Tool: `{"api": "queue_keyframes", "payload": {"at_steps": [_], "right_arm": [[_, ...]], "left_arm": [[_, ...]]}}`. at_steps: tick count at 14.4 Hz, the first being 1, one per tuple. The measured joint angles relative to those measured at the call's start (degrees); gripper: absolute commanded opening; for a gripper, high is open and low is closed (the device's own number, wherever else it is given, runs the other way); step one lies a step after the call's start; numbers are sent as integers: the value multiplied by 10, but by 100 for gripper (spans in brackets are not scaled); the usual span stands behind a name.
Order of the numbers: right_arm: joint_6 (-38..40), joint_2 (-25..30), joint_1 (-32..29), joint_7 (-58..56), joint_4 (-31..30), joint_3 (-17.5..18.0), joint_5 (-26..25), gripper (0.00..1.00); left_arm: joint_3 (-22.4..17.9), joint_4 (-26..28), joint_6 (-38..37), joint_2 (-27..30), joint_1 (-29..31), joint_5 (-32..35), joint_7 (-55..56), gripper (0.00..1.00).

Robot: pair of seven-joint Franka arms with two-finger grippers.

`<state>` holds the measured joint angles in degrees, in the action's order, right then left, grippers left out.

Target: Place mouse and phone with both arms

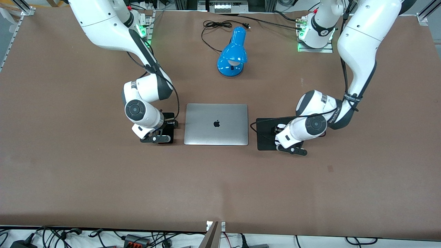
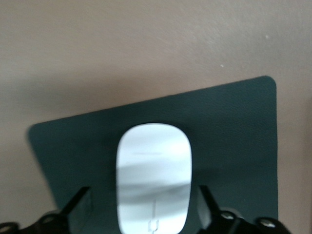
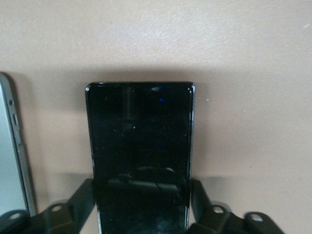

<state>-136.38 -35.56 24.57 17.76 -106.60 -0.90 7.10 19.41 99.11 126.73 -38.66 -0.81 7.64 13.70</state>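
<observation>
In the left wrist view the white mouse [image 2: 153, 175] lies on a black square pad [image 2: 234, 126]. My left gripper [image 2: 143, 191] is open and straddles the mouse, with a gap on each side. In the front view that gripper [image 1: 279, 132] sits low over the pad [image 1: 265, 132], toward the left arm's end of the table. The black phone [image 3: 140, 136] lies between the fingers of my right gripper [image 3: 141, 183], whose fingertips [image 3: 87, 190] are letting go of its long edges. In the front view the right gripper [image 1: 168, 124] is low beside the laptop and its hand hides most of the phone.
A closed silver laptop [image 1: 216, 124] lies between the two grippers, and its edge [image 3: 9, 161] shows beside the phone. A blue desk lamp [image 1: 233, 55] with a black cord [image 1: 217, 26] stands between the arm bases. Brown table surface [image 1: 220, 186] lies nearer the front camera.
</observation>
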Motion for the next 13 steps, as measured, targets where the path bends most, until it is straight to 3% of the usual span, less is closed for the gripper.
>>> {"api": "queue_keyframes", "payload": {"at_steps": [3,6,10,13], "right_arm": [[17,37,0,5,14,-3,0,100],[97,109,-3,5,46,-16,-1,100],[286,159,-37,-11,160,-41,-2,100],[346,160,-86,-27,227,-46,-2,100]], "left_arm": [[0,-52,-98,44,33,0,-1,100],[0,-120,-211,102,99,0,-33,100],[1,-157,-285,186,177,-14,-51,100],[1,-157,-340,253,203,-17,-61,100]]}}
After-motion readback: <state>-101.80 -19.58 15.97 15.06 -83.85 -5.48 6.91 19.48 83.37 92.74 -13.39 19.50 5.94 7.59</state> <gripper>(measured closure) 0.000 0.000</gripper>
